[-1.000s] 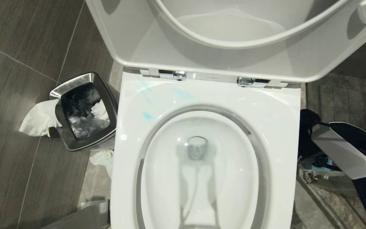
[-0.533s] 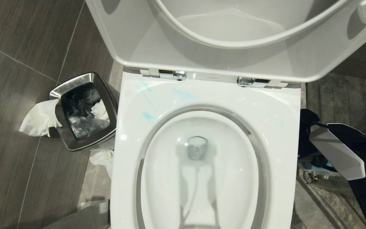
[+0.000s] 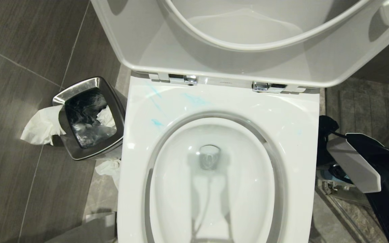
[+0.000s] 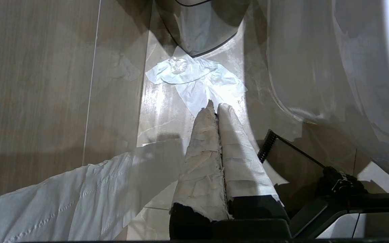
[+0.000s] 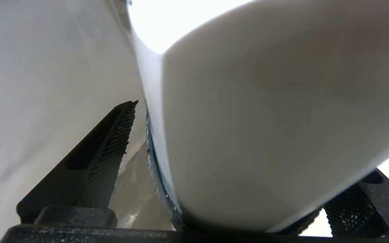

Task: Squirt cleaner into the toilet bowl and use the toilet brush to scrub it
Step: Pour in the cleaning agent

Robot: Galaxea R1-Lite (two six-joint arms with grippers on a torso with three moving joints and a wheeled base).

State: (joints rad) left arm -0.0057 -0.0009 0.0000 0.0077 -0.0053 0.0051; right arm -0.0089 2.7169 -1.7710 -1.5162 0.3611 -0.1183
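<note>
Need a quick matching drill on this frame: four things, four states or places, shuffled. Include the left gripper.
1 waste bin
2 cleaner
3 left gripper
4 toilet lid

A shut
B raised
C smeared on the rim of the toilet bowl
D square, steel

Pairs: 1-D, 2-C, 3-A, 4-B

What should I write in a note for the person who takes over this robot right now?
Left end effector: shut, empty, low over the floor beside the toilet bowl.
Right end effector: open, low at the bowl's right side. A white rounded object is between its fingers but not gripped; possibly the brush handle, cannot confirm.
Cleaner: blue smears on the bowl's rim.
Done: cleaner squirted.
Left: grasp the toilet brush and scrub the bowl.
</note>
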